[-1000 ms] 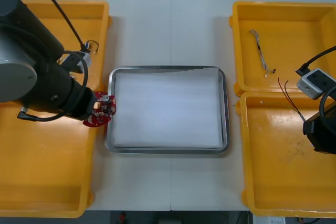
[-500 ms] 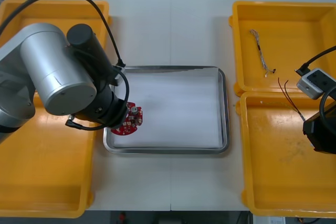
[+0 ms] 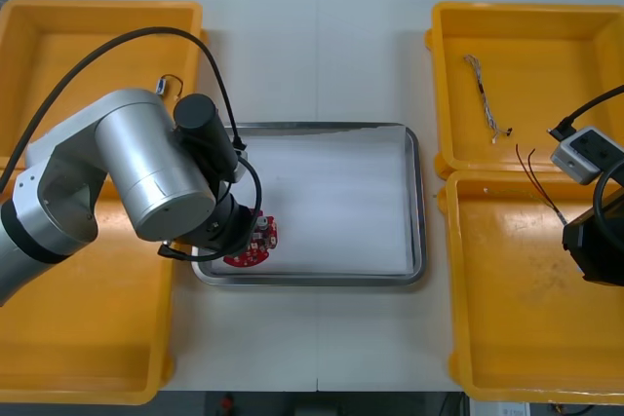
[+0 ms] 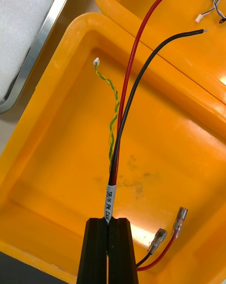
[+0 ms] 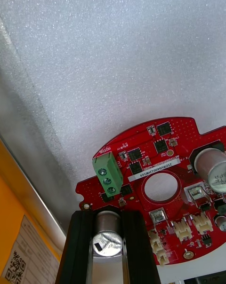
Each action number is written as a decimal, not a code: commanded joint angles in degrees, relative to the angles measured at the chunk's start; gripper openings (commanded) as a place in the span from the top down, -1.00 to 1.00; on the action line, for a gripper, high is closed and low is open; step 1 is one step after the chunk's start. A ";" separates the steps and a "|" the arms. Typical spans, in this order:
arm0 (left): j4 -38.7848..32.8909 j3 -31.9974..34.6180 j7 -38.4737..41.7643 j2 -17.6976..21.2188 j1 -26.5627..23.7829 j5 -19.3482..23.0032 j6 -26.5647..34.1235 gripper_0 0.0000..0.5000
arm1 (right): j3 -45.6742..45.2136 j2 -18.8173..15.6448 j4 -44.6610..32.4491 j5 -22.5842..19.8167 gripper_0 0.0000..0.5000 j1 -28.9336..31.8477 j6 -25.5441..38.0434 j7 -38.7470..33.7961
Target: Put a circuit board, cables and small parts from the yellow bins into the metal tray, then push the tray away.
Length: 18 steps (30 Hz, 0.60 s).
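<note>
My left gripper [image 5: 107,218] is shut on a silver cylinder standing on the round red circuit board [image 5: 160,171]. The board [image 3: 255,246] is held low over the white lining in the near left corner of the metal tray [image 3: 417,204]. I cannot tell whether it touches the lining. My right gripper [image 4: 108,220] is shut on a red and black cable [image 4: 123,110] with a white label. It hangs over the near right yellow bin [image 3: 507,358]. The cable's thin ends [image 3: 534,174] reach toward the far right bin.
A twisted blue and white cable [image 3: 485,94] lies in the far right yellow bin [image 3: 546,21]. A small dark item [image 3: 168,85] sits at the far left bin's inner edge. The cable in my right gripper has metal terminals [image 4: 162,246] at its other end.
My left arm carried the circuit board from the tray's left rim in over the lining, toward the near left corner. The right arm has not moved.
</note>
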 commanded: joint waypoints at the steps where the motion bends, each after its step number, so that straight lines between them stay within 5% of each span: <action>1: 0.43 -1.54 5.26 -0.68 -2.08 -0.94 -1.95 1.00 | -1.73 -1.99 -1.82 -0.43 1.00 -1.05 0.21 -0.96; 11: 1.49 -3.56 6.58 -0.59 -1.99 -3.05 -3.80 0.98 | -1.73 -1.90 -2.08 -0.34 1.00 -1.05 0.21 -1.05; 12: 1.49 -3.82 6.75 -0.59 -1.99 -3.49 -3.98 0.55 | -1.73 -1.99 -2.17 -0.34 1.00 -1.14 0.21 -1.05; 13: 1.49 -3.91 6.84 -0.51 -1.99 -3.75 -4.15 -0.25 | -1.73 -1.90 -2.26 -0.25 1.00 -1.05 0.21 -1.05; 15: 1.49 -3.91 7.02 -0.51 -1.99 -3.75 -4.24 -1.00 | -1.73 -1.99 -2.35 -0.25 1.00 -1.05 0.21 -1.05; 18: 1.40 -3.74 7.37 -0.51 -2.08 -3.66 -4.42 -1.00 | -1.73 -1.99 -2.35 -0.25 1.00 -1.05 0.21 -1.05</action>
